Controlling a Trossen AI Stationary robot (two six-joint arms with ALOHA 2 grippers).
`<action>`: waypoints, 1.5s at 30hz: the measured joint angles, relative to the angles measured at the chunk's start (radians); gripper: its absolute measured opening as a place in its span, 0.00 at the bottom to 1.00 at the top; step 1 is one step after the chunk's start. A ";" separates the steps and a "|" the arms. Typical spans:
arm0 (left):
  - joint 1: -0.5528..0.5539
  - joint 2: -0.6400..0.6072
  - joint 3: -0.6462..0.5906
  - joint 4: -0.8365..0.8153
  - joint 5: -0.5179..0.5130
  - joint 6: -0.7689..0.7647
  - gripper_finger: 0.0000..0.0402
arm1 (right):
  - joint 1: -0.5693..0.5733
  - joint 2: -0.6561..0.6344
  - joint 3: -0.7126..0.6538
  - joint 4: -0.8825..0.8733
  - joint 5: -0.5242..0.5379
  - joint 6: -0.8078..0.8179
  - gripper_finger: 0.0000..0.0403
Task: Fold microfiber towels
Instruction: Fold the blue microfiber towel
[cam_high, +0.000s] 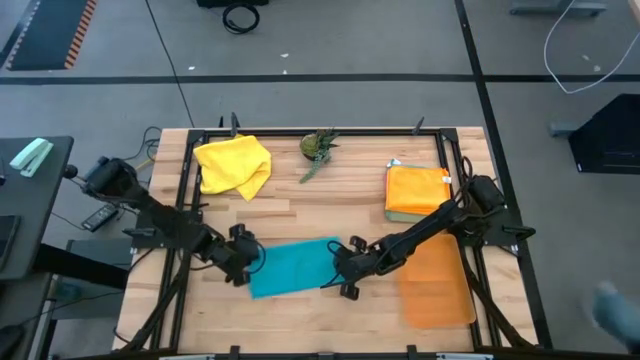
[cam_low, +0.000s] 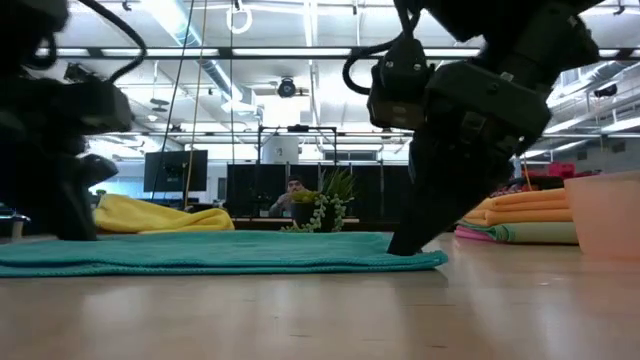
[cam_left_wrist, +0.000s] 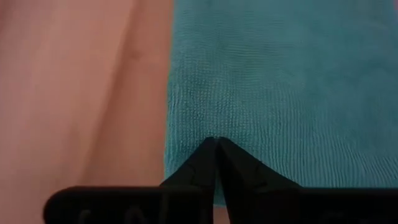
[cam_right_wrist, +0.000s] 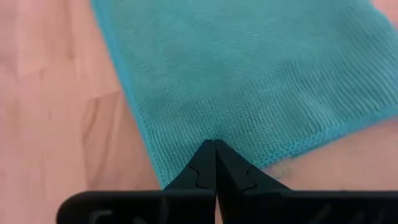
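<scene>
A soft teal microfiber towel (cam_high: 292, 266) was laid flat on the wooden table (cam_high: 330, 200), near the middle of its front edge, apparently already doubled into an oblong. The left tool (cam_high: 247, 262) was set at the towel's left end and the right tool (cam_high: 342, 270) at its right end. In both wrist views the fingers were seen pressed together over the cloth's edge, so each tool was judged to be pinched on the teal towel, though whether fabric was truly caught between the tips could not be fully made out.

A crumpled yellow microfiber towel (cam_high: 234, 164) was seen near the table's back left corner, a small green spiky plant (cam_high: 319, 148) by the middle of the back edge, and a stack of folded orange and pale towels (cam_high: 416, 190) toward the back right. A translucent orange bin (cam_high: 436, 282) was seen near the front right corner.

The teal cloth was judged to be light, limp and slightly grippy, with no stiffness to hold a shape; a lifted end would be expected to sag and drag. A hold at the stitched hem, close to the corners, was thought best, with both ends carried together so that the edges could be matched.
</scene>
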 joint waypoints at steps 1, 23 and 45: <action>-0.021 0.000 0.000 0.004 0.003 -0.027 0.08 | -0.010 0.000 -0.004 -0.002 0.000 -0.013 0.01; -0.170 0.043 0.137 0.131 -0.086 0.123 0.03 | -0.083 -0.096 0.098 -0.147 -0.034 -0.175 0.01; -0.117 0.202 0.102 0.228 0.087 0.005 0.05 | 0.057 0.342 0.490 0.018 -0.027 -0.142 0.01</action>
